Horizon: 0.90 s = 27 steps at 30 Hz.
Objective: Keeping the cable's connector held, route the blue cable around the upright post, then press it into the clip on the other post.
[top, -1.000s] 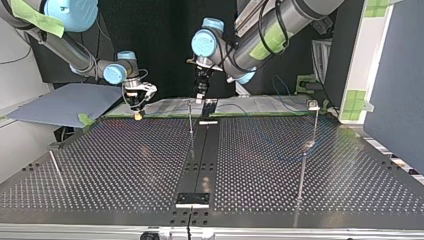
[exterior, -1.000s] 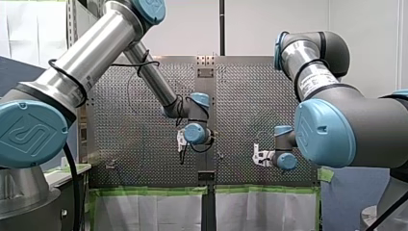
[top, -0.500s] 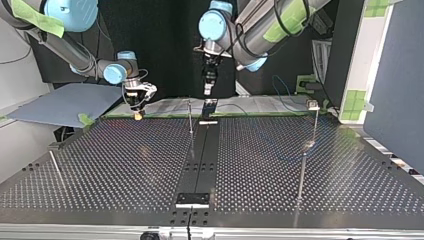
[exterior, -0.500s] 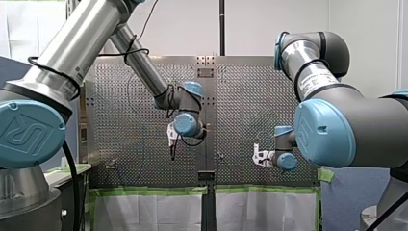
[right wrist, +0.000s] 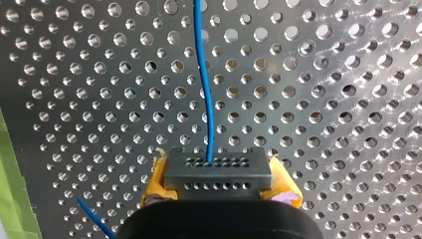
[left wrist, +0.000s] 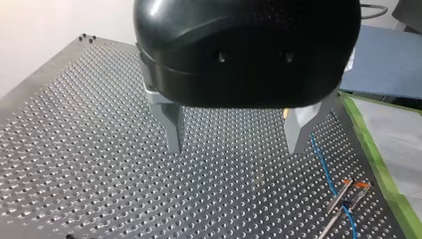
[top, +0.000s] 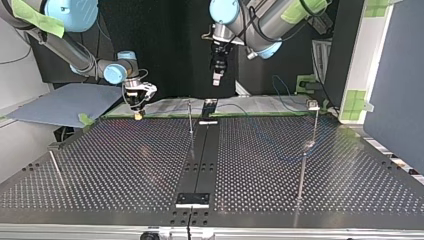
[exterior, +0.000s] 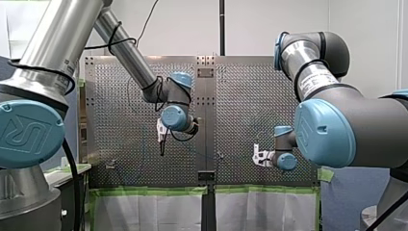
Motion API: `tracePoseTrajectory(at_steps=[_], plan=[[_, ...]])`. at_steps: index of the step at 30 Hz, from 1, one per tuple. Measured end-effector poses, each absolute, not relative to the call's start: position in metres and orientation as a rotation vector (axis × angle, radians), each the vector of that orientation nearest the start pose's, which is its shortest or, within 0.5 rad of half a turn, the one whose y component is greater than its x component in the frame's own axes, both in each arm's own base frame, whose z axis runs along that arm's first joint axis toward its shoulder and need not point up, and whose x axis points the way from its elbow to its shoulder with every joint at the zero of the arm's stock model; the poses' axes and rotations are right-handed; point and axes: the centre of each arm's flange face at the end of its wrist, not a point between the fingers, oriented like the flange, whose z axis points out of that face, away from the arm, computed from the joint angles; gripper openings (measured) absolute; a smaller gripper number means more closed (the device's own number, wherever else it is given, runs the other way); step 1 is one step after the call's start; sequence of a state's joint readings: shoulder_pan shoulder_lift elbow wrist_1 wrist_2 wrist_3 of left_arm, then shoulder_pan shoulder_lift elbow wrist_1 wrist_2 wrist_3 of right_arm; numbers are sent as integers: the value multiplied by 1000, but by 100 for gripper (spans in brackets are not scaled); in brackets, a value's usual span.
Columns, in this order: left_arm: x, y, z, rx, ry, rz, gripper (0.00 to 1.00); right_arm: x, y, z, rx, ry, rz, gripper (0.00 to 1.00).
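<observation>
Silver arms, blue joint caps, black cables; my left gripper black.

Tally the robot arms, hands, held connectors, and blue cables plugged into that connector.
Arms: 2, my left arm and my right arm
Hands: 2, left hand and right hand
Held connector: 1
Plugged-in blue cable: 1
Total: 6

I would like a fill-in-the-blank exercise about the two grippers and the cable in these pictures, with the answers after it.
1. My right gripper is shut on the cable's ____.
2. The cable that leaves it is ____ in colour.
3. My left gripper is ____ and holds nothing.
4. In the top view, the gripper that hangs higher above the table is my ____ one.
Missing words: connector; blue; open; left.
</observation>
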<state>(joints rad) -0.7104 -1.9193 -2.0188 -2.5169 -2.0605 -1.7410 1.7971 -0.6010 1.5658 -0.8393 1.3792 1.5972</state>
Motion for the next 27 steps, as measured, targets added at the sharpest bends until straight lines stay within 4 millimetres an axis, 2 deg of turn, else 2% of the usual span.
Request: tracePoseTrajectory(at_steps=[22,27], plan=[[242,-322,192,103,1720,-228,100,293,-607,-33,1613,-1112,1454,0],[236,-315,198,94,1702,-236,100,292,-607,-33,1616,-1115,1449,0]])
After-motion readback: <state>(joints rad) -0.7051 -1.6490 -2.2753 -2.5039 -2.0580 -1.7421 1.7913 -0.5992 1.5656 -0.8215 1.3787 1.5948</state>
